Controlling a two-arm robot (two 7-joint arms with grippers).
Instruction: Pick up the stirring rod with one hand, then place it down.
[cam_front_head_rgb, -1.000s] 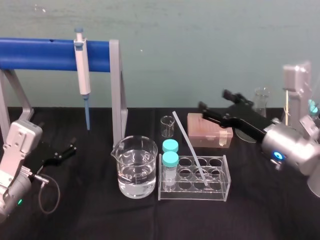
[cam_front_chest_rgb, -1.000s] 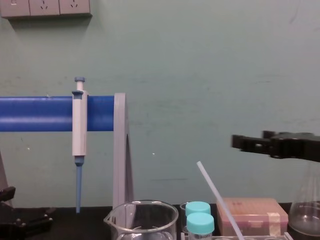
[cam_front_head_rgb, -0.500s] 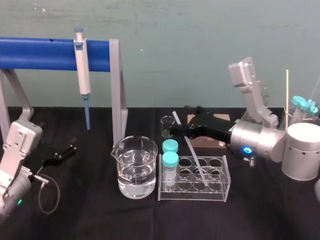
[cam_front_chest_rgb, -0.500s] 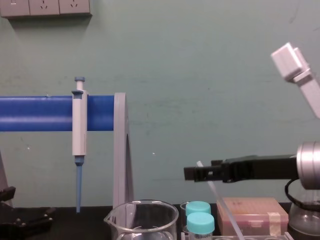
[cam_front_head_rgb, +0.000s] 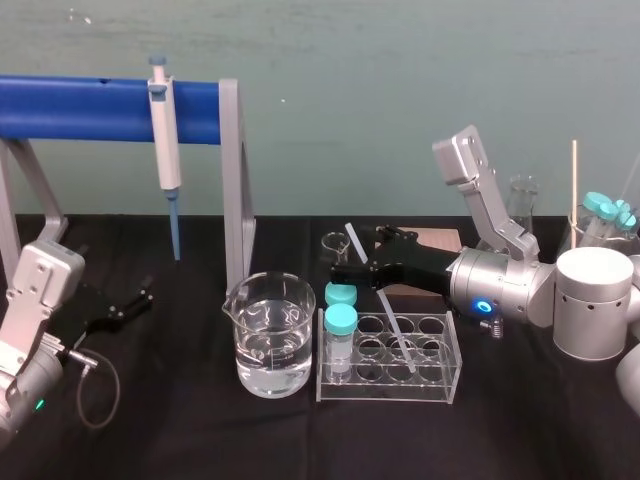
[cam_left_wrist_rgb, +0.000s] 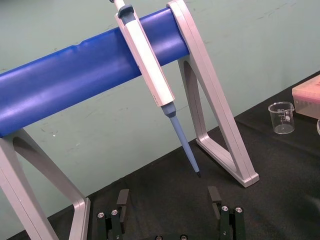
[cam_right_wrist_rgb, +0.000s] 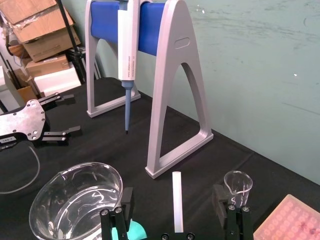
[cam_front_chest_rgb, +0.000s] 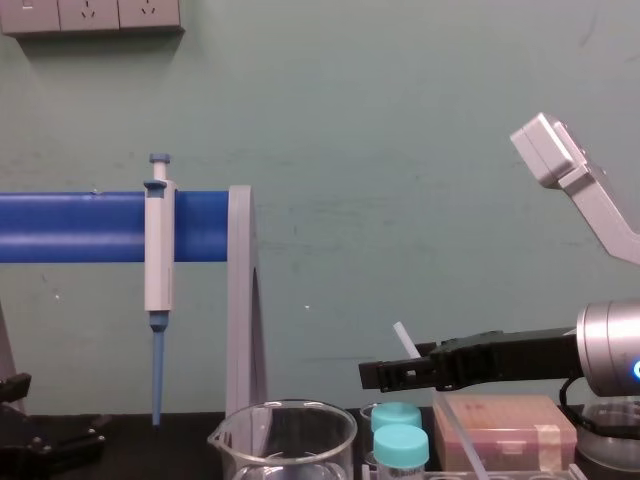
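The stirring rod (cam_front_head_rgb: 393, 321) is a thin whitish stick that leans in the clear tube rack (cam_front_head_rgb: 441, 386), its top tilted back and to the left. My right gripper (cam_front_head_rgb: 358, 254) reaches in from the right at the rod's upper part. In the right wrist view the rod (cam_right_wrist_rgb: 177, 205) stands midway between the right gripper's (cam_right_wrist_rgb: 172, 193) spread fingers, touching neither, so it is open. From the chest the rod's tip (cam_front_chest_rgb: 402, 335) pokes up just above the right gripper (cam_front_chest_rgb: 395, 368). My left gripper (cam_front_head_rgb: 133, 301) rests open on the table at the far left.
A beaker of water (cam_front_head_rgb: 268, 336) stands left of the rack, and two teal-capped tubes (cam_front_head_rgb: 340, 321) sit in the rack's left end. A small beaker (cam_front_head_rgb: 335, 246) and a pink tip box (cam_front_head_rgb: 441, 240) lie behind. A pipette (cam_front_head_rgb: 163, 130) hangs on the blue stand (cam_front_head_rgb: 80, 108).
My right arm has swung left and down from beside the tip box, bringing its open fingers to either side of the rod's upper part. The left arm has not moved.
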